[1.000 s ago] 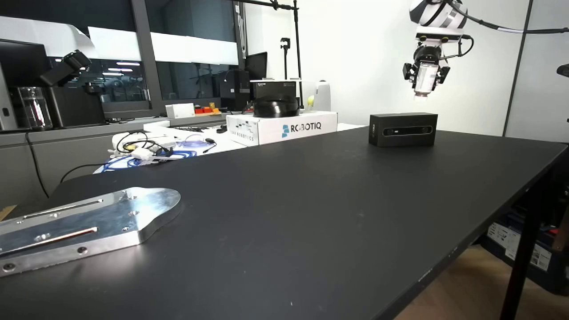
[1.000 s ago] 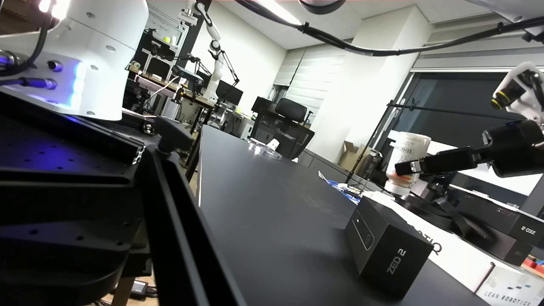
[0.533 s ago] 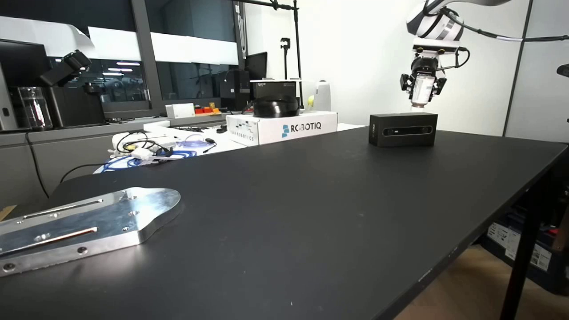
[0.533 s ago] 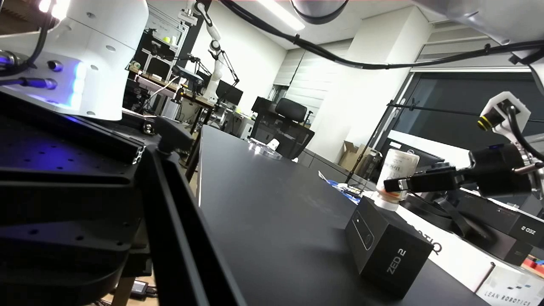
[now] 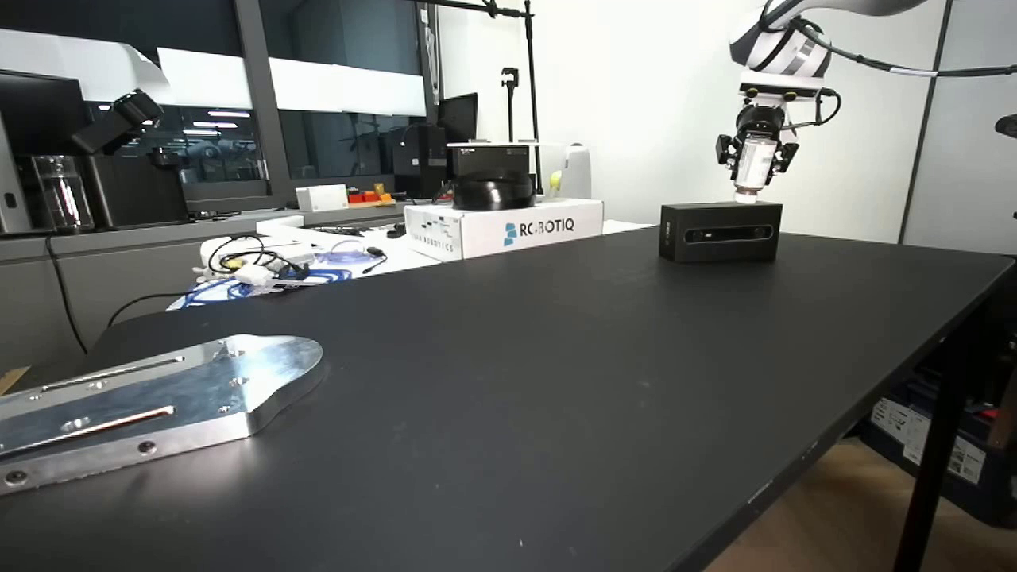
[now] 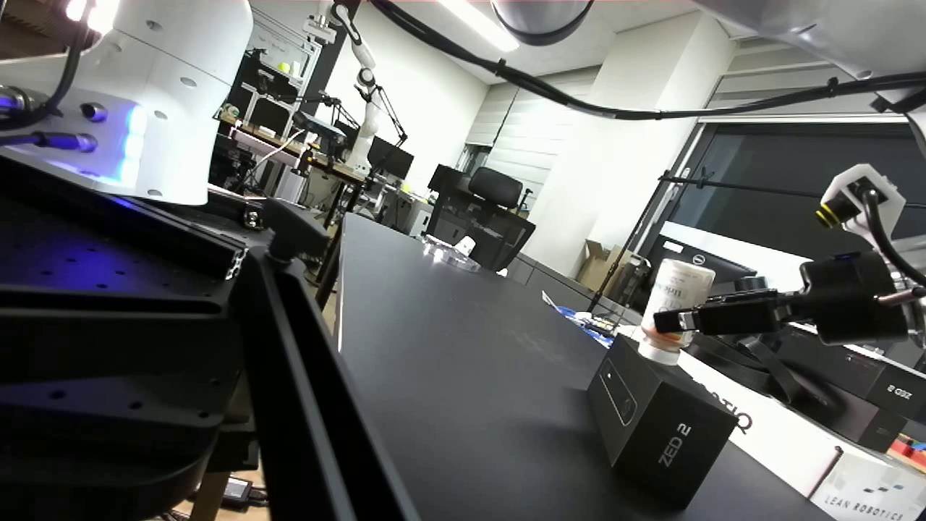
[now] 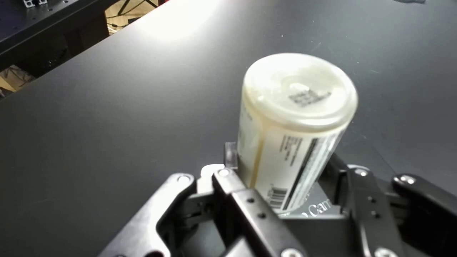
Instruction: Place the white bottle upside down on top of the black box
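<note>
The white bottle, labelled, is upside down with its cap lowest. My gripper is shut on its sides, a finger pad against the left side in the wrist view. The bottle leans slightly in both exterior views. Its white cap meets the top of the black box in the picture; whether it rests fully there I cannot tell. In an exterior view the black box stands on the table directly beneath the bottle. The cap is hidden in the wrist view.
Behind the black box lies a white printed cardboard box with black items on it. A silver metal plate lies at the far end of the dark table. Cables clutter a side surface. The robot's base stands beside the table.
A second ago the bottle hung clear above the black box. Gripper and bottle have come down to its top, with only a small shift in the last half second. The grip has not changed.
</note>
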`<state>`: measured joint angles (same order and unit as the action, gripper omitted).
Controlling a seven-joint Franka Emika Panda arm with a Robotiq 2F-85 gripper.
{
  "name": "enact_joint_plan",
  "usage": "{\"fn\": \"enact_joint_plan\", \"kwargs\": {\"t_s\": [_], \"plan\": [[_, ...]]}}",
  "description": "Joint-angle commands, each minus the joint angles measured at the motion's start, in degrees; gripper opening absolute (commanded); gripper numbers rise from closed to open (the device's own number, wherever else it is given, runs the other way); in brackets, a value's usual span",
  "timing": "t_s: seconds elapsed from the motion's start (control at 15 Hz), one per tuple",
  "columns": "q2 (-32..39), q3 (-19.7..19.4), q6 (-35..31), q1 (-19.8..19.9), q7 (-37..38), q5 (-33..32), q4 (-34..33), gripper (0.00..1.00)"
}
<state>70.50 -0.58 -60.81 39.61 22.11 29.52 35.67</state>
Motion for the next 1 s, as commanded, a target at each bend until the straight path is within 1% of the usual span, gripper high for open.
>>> {"fn": "enact_joint_plan", "kwargs": {"t_s": [0.0, 0.2, 0.27, 0.33, 0.53, 0.6, 0.93], "plan": [[2.1, 1.3, 1.6, 1.0, 2.0, 0.4, -4.3, 0.31], [2.3, 1.5, 1.6, 1.2, 2.5, 0.6, -4.5, 0.31], [2.4, 1.5, 1.6, 1.3, 2.7, 0.6, -4.6, 0.81], [2.4, 1.6, 1.8, 1.4, 2.7, 0.6, -4.6, 0.81], [2.3, 2.0, 2.3, 1.6, 2.7, 0.7, -5.0, 0.99], [2.3, 2.1, 2.6, 1.6, 2.7, 0.7, -5.1, 1.00], [1.7, 3.0, 4.6, 1.9, 2.7, 1.0, -6.6, 1.00]]}}
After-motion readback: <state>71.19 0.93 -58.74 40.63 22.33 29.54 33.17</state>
